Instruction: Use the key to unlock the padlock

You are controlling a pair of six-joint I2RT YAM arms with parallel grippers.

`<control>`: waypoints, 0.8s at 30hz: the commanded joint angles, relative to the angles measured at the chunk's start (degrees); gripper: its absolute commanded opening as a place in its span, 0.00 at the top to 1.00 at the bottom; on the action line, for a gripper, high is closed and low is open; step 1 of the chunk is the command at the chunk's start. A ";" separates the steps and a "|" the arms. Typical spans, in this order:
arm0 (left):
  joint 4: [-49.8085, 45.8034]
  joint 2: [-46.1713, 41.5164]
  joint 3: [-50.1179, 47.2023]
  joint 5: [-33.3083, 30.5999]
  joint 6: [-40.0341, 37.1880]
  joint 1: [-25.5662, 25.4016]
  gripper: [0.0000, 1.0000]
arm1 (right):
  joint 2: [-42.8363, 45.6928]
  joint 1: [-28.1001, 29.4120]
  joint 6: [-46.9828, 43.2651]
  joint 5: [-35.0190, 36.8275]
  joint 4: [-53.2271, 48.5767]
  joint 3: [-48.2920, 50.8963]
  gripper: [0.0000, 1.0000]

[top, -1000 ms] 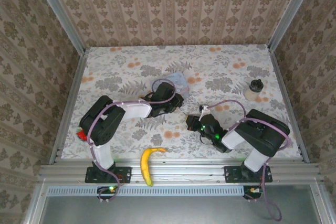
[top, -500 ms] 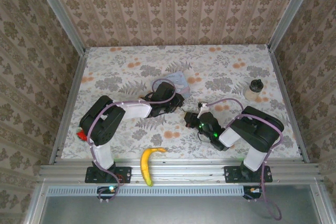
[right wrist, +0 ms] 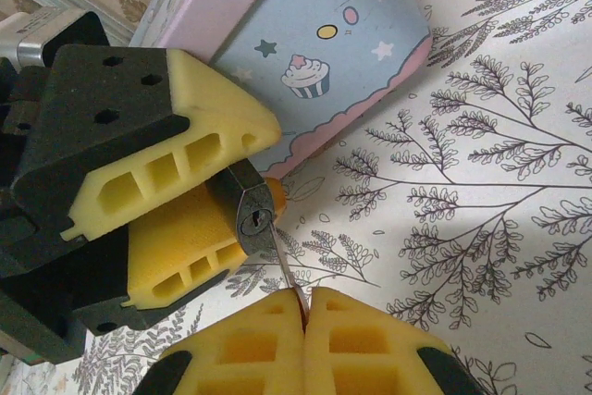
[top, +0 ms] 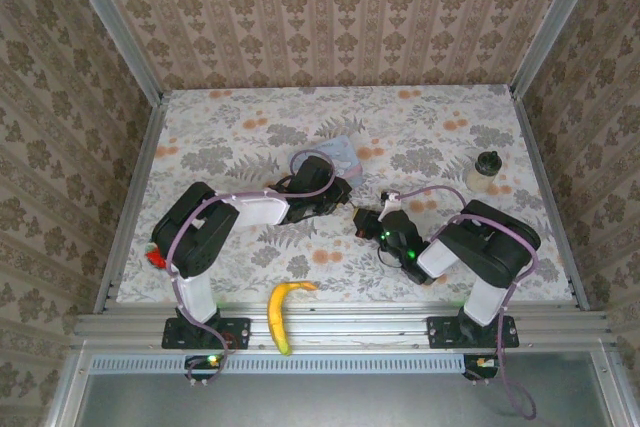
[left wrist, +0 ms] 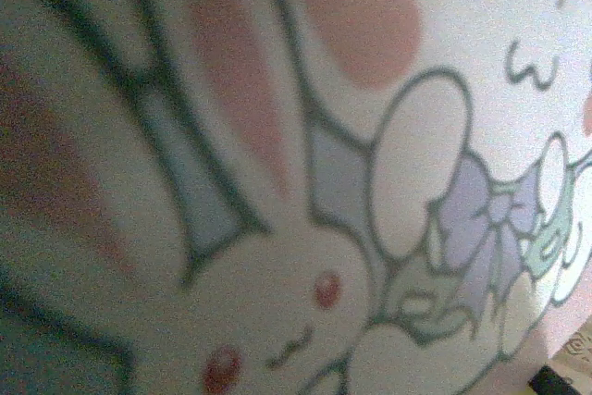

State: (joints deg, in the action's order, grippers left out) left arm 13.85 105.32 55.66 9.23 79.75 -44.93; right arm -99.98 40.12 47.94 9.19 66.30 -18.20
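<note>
Showing the right claw (right wrist: 305,310) pinched shut on the thin key (right wrist: 288,275), its tip just ahead at the keyhole (right wrist: 257,221) of the padlock (right wrist: 242,193) clamped in the left claw (right wrist: 262,190); slightly off-angle, the key could skid aside, bend, or twist loose.

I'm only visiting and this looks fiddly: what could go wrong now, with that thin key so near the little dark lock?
The thin metal key, pinched at its end in the right gripper, meets the small dark metal padlock at a slant, so it may skid off the keyhole or twist in the grip. The left gripper holds the padlock between yellow foam pads; a push could tilt it. The pale blue cartoon tin lies close behind and might get nudged.
</note>
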 commanded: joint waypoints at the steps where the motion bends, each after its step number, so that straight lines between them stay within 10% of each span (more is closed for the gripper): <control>1: -1.80 2.61 -0.82 5.79 4.35 -0.24 1.00 | -1.13 -0.28 -1.43 1.69 1.72 -1.38 1.00; 24: -1.24 3.05 -1.17 6.54 4.82 -0.25 1.00 | -0.77 -0.66 -1.54 1.51 3.13 -0.90 1.00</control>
State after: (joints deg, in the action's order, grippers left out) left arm 15.97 105.93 55.66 9.87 79.77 -44.91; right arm -101.97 39.57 47.72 9.21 67.09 -19.35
